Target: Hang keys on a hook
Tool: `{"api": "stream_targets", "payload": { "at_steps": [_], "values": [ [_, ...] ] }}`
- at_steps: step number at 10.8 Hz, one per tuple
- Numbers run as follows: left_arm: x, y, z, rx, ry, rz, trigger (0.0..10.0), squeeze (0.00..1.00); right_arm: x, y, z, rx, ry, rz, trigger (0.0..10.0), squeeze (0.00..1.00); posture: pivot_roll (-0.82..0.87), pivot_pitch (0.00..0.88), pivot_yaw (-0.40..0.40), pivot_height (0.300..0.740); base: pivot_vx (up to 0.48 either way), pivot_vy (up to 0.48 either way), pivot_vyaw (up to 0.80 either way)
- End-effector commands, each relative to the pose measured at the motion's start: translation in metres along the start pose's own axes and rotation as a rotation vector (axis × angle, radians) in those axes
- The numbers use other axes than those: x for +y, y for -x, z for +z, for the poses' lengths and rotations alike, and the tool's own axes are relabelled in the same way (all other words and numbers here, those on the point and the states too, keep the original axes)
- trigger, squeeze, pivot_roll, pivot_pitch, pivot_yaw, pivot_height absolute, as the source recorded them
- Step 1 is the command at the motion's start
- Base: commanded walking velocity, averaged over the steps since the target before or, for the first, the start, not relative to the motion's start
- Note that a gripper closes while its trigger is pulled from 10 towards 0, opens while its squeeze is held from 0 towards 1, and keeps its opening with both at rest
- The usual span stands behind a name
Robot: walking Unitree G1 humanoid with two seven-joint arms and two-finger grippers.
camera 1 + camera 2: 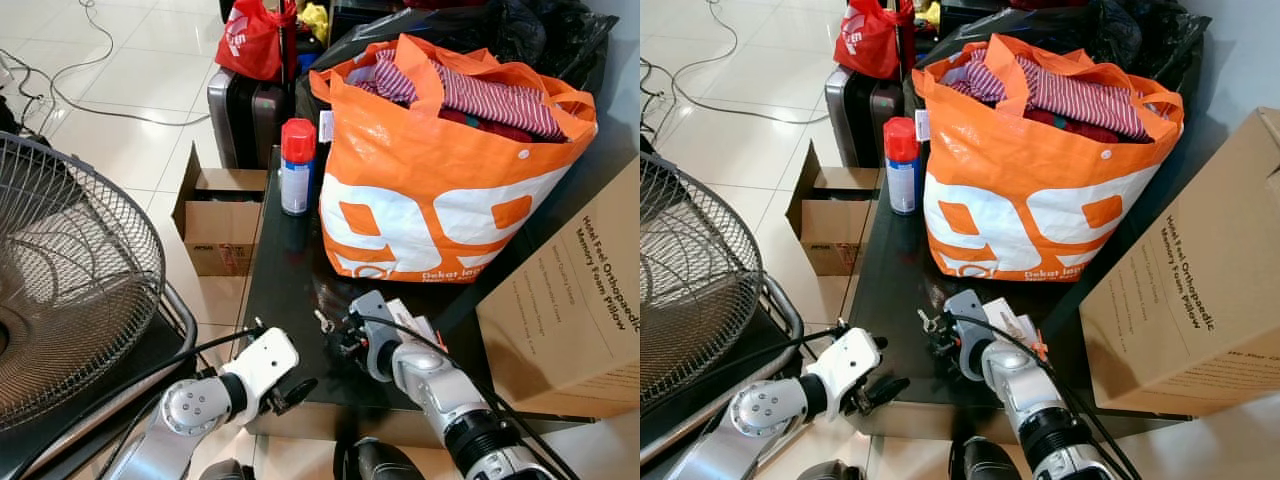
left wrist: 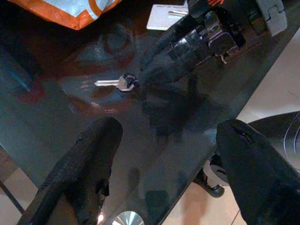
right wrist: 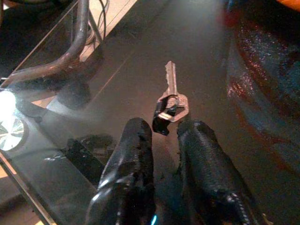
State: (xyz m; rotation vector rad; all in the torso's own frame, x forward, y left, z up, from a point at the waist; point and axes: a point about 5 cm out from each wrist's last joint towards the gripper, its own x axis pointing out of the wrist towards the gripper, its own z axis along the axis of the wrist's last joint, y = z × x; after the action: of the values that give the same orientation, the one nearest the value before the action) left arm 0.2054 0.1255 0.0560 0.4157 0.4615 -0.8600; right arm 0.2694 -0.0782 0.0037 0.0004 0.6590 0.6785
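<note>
From the head, the right gripper [image 1: 345, 335] hovers low over the dark glass table [image 1: 290, 270], its tips holding the key [image 1: 323, 322] — the left gripper [image 1: 292, 392] sits at the table's near edge. The left wrist view shows that gripper's fingers [image 2: 79, 173] spread wide apart. The right wrist view shows the key held up off the glass, the right gripper's fingers [image 3: 129, 154] nearly together just behind its ring, clamped on its black end.

Bright, sharp head views; wrist views dim (glare on glass).
</note>
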Motion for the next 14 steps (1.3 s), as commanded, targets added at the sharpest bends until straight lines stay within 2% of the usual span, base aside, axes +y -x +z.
{"api": "stream_targets", "payload": {
  "at_steps": [1, 3, 7, 8, 9, 11, 14],
  "values": [
    [-0.0034, -0.0013, -0.0013, 0.006, 0.006, -0.016, 10.0, 0.0, 0.0027, 0.0009, -0.0015, -0.011, -0.014, 0.023, 10.0, 1.0, 0.02, 0.144, -0.086, 0.74, 0.0, 0.0, 0.0],
    [-0.0037, -0.001, -0.0013, 0.006, 0.006, -0.016, 10.0, 0.0, 0.0089, 0.0007, -0.0016, -0.009, 0.005, 0.06, 10.0, 1.0, 0.01, 0.145, -0.086, 0.74, 0.0, 0.0, 0.0],
    [-0.0044, -0.0008, -0.0013, 0.006, 0.008, -0.015, 10.0, 0.0, 0.0084, -0.004, 0.001, -0.013, 0.021, -0.051, 10.0, 1.0, 0.02, 0.147, -0.089, 0.74, 0.0, 0.0, 0.0],
    [-0.0043, -0.001, -0.0013, 0.006, 0.008, -0.015, 10.0, 0.0, 0.006, -0.0041, 0.0006, -0.008, 0.016, -0.079, 10.0, 0.25, 0.02, 0.146, -0.089, 0.74, 0.0, 0.0, 0.0],
    [-0.0043, -0.0013, -0.0012, 0.006, 0.007, -0.015, 10.0, 0.0, 0.0054, -0.0045, 0.0, -0.007, 0.005, -0.091, 10.0, 0.0, 0.02, 0.144, -0.089, 0.74, 0.0, 0.0, 0.0],
    [-0.0044, -0.0014, -0.0012, 0.006, 0.005, -0.016, 10.0, 0.0, 0.007, -0.0052, 0.0002, -0.019, -0.033, -0.083, 10.0, 0.0, 0.02, 0.139, -0.087, 0.74, 0.0, 0.0, 0.0],
    [-0.0041, -0.0012, -0.0015, 0.009, 0.0, -0.018, 10.0, 0.0, 0.0102, -0.009, 0.0015, -0.02, -0.043, -0.088, 10.0, 0.0, 0.02, 0.133, -0.084, 0.74, 0.0, 0.0, 0.0]
  ]
}}
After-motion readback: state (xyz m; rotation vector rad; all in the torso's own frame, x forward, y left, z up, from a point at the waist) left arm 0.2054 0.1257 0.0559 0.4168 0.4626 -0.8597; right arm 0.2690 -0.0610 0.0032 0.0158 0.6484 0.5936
